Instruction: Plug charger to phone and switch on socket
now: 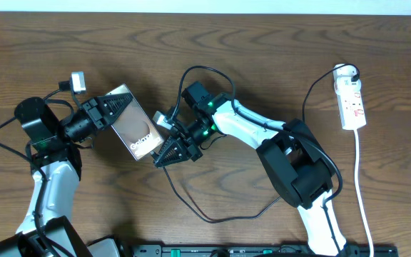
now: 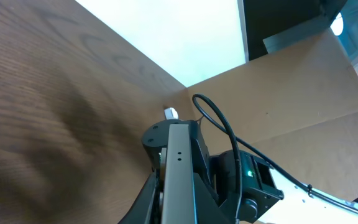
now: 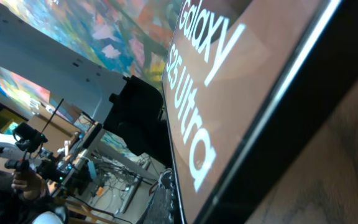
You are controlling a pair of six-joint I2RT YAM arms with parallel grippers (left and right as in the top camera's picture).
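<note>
Phone [image 3: 229,93] filled the right wrist view, white Galaxy lettering huge, so the right gripper [image 1: 161,158] sat right at its lower end; overhead it lay left of centre, tilted, its upper end clamped in the left gripper [image 1: 122,101], and the left wrist view showed it edge-on between those fingers. Right fingers converged to a point by the phone, but I could not tell if they pinched the connector; the tip was hidden. Charger [image 1: 216,221] looped slack across the table [image 1: 262,50] below the right arm. Socket [image 1: 352,100] lay well apart at the far right, untouched by either arm, so the switch was probably not yet done. Risks, as I judge them: with the phone gripped at one end only, a push on the other end could pivot it or slip it out of the fingers; a slightly off-line connector could scrape the edge rather than seat, and the port could not be seen to check; the slack loop could snag the right arm and tug the tip away. Surface was dark wood-grain, matte, bare apart from cables. White wall [image 1: 191,6] ran along the far edge, a brown panel [image 2: 303,93] stood beyond it, and a black rail [image 1: 262,250] lined the near edge. Screen reflected blurred clutter.
</note>
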